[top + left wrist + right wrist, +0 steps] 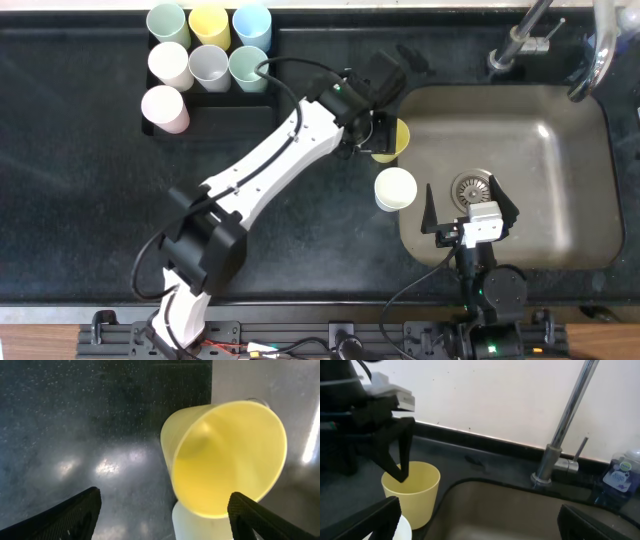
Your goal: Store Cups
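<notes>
Hanging over the sink's (560, 200) left rim, the left hand (164, 495) has its fingers spread wide, and they pinch nothing. In the right wrist view, one of its fingers (402, 467) dips inside the mouth of the yellow cup (392, 140). That cup is upright, with its opening up, on the dark tabletop (80, 200) just beside the sink's corner. A white cup (395, 188) stands close to it, nearer the arms' bases and also at the sink's rim. The right hand (468, 205) is over the basin near the drain, its fingers spread too and holding nothing. At the tabletop's far left, six cups (209, 65) stand in two rows, and a pink cup (165, 108) is just beside them. A faucet (565, 425) rises behind the sink.
</notes>
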